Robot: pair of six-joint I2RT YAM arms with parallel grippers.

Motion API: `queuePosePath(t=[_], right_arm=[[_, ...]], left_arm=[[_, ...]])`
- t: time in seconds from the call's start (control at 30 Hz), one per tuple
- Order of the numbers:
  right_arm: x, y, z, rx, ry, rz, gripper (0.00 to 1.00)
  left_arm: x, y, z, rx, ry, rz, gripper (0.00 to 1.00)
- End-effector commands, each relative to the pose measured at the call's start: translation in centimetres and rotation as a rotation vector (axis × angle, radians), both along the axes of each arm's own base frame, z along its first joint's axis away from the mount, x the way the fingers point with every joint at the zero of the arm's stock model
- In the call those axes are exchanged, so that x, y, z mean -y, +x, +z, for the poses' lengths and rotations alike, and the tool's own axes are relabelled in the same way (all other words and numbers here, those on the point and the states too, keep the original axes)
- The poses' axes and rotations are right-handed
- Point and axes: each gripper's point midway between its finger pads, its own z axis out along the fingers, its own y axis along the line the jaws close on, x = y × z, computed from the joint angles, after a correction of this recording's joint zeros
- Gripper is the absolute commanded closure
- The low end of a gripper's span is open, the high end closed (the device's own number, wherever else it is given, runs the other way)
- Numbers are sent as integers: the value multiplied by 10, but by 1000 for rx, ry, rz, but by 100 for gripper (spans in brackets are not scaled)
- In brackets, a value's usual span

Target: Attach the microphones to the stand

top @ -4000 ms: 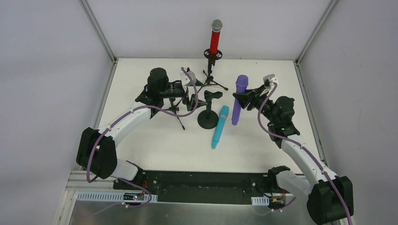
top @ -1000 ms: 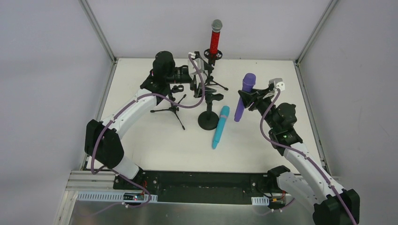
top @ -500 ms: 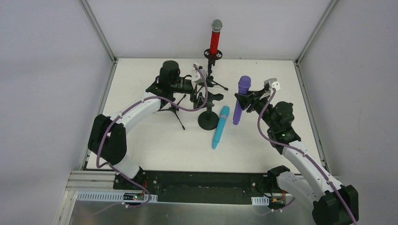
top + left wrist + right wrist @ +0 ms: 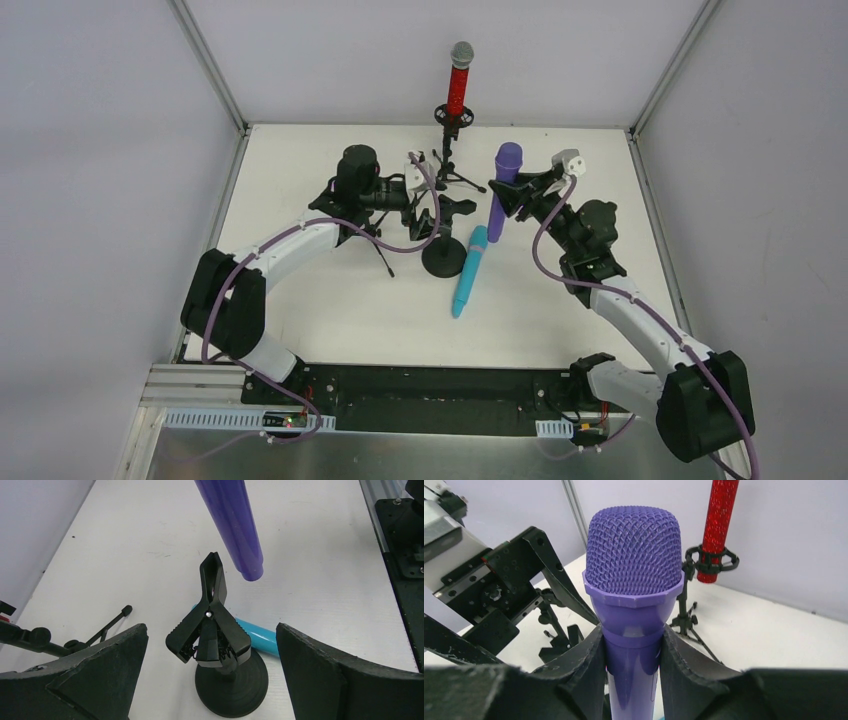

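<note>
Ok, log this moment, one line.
right end effector: grips purple microphone | left end effector: open, facing clip stand | red microphone: mounted | cyan microphone: unmounted

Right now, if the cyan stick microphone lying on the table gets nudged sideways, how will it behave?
The cyan stick microphone lies flat and looks round, so it would probably roll. Its slight taper suggests a curving path. The black round-base clip stand beside it may block rolling that way.

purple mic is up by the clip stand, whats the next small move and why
Probably close the left gripper on the handles of the spring clip to spread it. The gripper stands open on either side of the clip, which is shut, and the purple microphone, held in the right gripper, hangs just beyond its tip.
</note>
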Motion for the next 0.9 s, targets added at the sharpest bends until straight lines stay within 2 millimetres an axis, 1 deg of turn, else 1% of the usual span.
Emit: queuePosePath(t=[0.0,0.17,0.43,0.53,0.57,0.6,0.63,0.67,0.77,0.87], right_arm=[[-7,-3,61,216,36,46,100],[-15,-2,68,241,44,90,100],[-20,1,77,260,51,110,100],[-21,3,79,262,56,117,100],[-22,3,80,266,57,120,100],[-23,3,81,267,61,126,100],[-24,3,81,269,64,133,100],[-26,4,80,268,66,140,100],[-33,6,80,269,86,170,100],[-41,2,81,290,107,194,100]], left_arm=[[-2,5,28,128,-53,9,2],[0,6,26,125,-59,2,13],[3,9,21,95,-57,-6,22],[4,8,19,82,-54,-14,29],[4,7,18,82,-51,-19,36],[4,6,17,78,-44,-33,60],[5,5,18,77,-37,-45,96],[5,4,15,66,-30,-54,100],[7,-1,14,40,-29,-86,100],[8,0,14,25,-31,-87,100]])
